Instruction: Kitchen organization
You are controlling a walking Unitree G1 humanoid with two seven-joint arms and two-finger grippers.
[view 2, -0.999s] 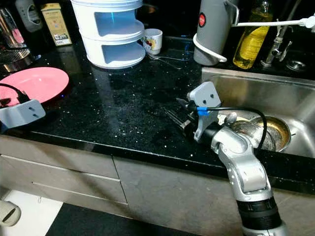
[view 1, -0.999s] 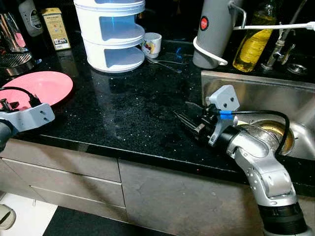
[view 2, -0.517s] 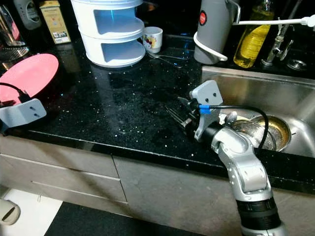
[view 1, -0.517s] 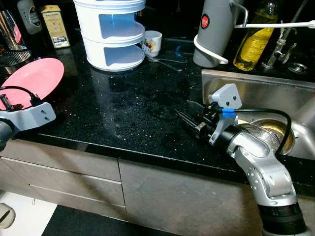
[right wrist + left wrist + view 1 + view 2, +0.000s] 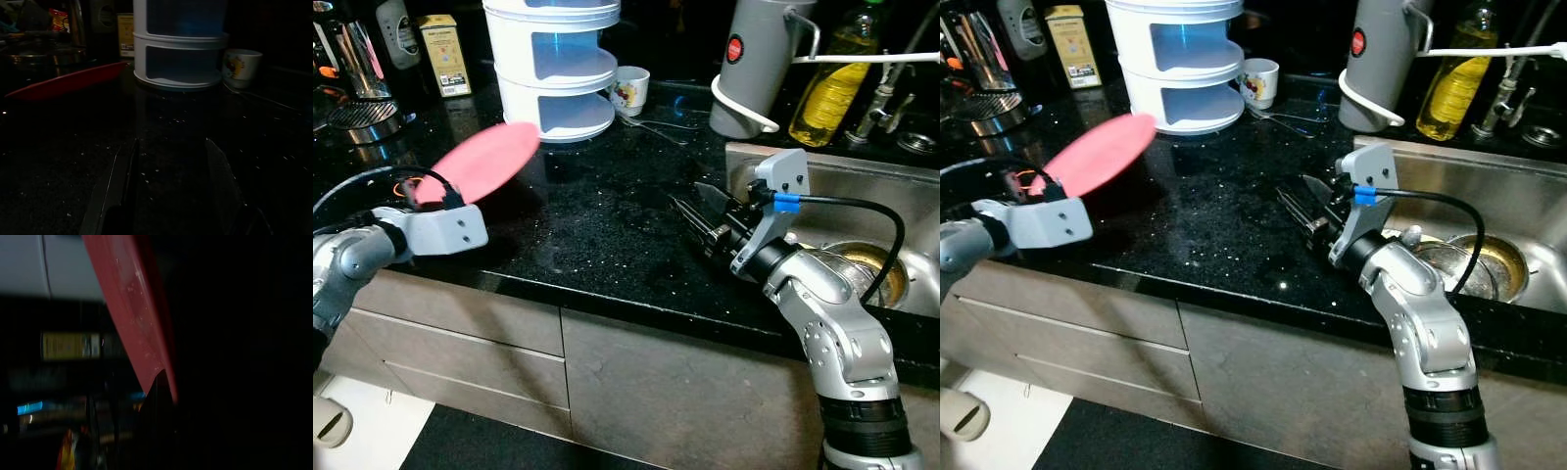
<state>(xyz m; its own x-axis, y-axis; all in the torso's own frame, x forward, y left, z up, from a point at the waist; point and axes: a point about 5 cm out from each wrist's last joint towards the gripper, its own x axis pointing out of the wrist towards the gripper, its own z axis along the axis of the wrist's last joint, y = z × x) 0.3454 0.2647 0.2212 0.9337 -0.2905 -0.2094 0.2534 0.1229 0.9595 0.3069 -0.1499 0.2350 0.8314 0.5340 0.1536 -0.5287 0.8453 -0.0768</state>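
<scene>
Left end effector (image 5: 423, 193): clamped on pink plate (image 5: 480, 163) rim, plate tilted above tabletop (image 5: 597, 215).
Right end effector (image 5: 697, 211): fingers spread wide, empty, near sink (image 5: 862, 176) edge.

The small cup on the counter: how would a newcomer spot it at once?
Start at the tall white tiered rack at the back of the black counter. The cup stands just right of its base. It is the only small white cup, with a colourful picture on its side.
</scene>
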